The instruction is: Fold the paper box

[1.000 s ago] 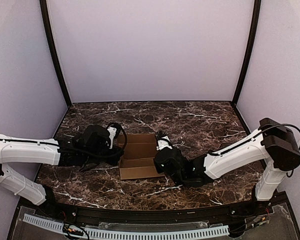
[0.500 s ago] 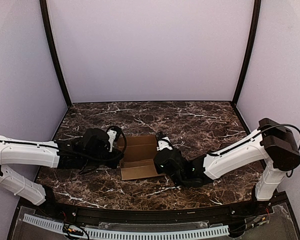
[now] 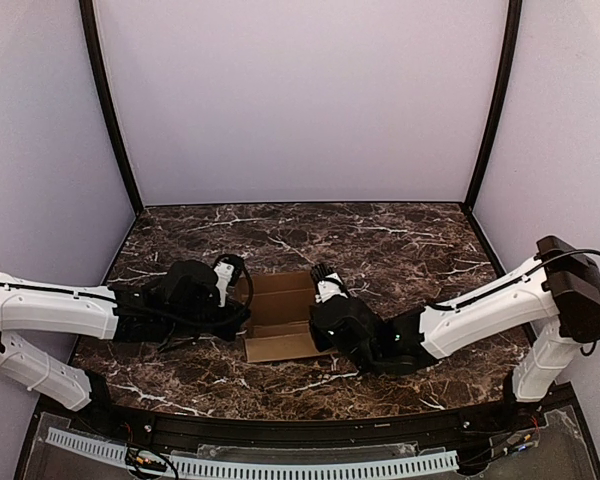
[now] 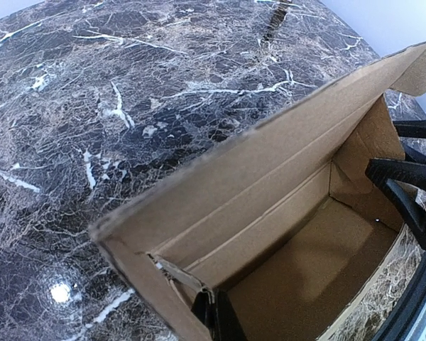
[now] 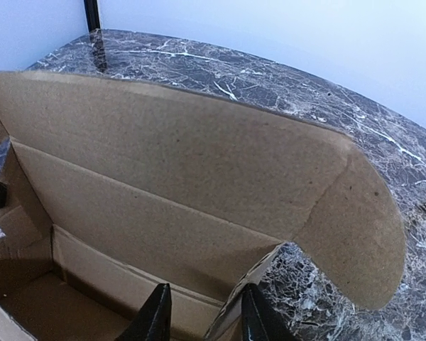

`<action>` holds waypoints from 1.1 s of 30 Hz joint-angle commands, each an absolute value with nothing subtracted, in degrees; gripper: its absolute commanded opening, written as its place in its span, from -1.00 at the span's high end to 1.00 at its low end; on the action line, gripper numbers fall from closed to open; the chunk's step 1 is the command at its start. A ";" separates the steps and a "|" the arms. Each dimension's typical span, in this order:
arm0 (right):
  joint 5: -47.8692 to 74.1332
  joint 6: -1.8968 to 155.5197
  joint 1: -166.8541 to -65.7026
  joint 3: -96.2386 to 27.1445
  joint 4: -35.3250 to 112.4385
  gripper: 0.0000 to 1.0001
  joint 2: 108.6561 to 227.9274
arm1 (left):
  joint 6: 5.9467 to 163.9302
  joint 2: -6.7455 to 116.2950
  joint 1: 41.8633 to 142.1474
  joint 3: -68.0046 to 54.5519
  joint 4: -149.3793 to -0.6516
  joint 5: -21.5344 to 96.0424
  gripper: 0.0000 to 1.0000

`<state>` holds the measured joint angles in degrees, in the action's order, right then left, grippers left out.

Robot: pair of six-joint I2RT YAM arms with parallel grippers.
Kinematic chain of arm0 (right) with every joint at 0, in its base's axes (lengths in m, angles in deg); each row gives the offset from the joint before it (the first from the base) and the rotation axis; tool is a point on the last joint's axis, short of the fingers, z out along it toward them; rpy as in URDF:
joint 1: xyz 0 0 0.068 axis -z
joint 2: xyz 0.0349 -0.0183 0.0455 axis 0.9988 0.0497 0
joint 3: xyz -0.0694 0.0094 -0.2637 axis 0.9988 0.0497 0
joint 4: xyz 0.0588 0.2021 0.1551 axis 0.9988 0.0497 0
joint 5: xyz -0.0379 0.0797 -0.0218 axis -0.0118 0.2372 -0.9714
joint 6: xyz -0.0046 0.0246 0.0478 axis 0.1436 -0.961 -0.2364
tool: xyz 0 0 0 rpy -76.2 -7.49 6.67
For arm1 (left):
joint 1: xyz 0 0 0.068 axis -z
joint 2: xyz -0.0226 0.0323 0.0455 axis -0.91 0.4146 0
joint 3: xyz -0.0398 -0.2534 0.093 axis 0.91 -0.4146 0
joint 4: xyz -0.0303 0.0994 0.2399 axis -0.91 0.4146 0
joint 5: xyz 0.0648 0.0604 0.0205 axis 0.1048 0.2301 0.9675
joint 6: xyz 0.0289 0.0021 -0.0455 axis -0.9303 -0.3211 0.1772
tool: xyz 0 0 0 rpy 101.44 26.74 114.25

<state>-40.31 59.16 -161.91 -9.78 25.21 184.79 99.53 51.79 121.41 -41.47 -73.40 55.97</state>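
Observation:
The paper box (image 3: 280, 314) is plain brown cardboard, half-formed into an open tray with its far long wall raised. It lies on the marble table between my arms. My left gripper (image 3: 242, 318) is at the box's left end. In the left wrist view it (image 4: 214, 316) is shut, pinching the folded end wall of the box (image 4: 284, 213). My right gripper (image 3: 320, 316) is at the right end. In the right wrist view it (image 5: 202, 316) is open, with one finger inside the box (image 5: 163, 163) and the other by the end flap's edge.
The dark marble table (image 3: 400, 250) extends behind and to both sides of the box. Lilac walls and black corner posts (image 3: 110, 110) enclose it. A rounded flap (image 5: 355, 234) sticks out at the box's right end.
The box and both grippers have shifted slightly to the right. The right arm's elbow has swung outward to the right. The left grip on the box is unchanged.

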 commanded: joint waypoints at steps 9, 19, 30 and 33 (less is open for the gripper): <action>-39.27 58.78 -161.11 -7.00 27.35 0.03 176.46 | 99.90 52.96 122.63 -41.16 -75.08 55.94 0.99; -40.96 57.19 -159.80 -5.59 32.16 -0.11 172.17 | 99.93 55.19 123.00 -39.47 -74.93 56.59 0.99; -34.74 63.16 -155.95 -5.23 37.53 -0.16 161.30 | 101.18 53.07 127.13 -45.30 -80.82 63.05 0.99; -32.35 65.10 -154.40 -6.58 37.78 -0.16 160.37 | 100.76 52.73 129.07 -48.39 -85.53 65.67 0.99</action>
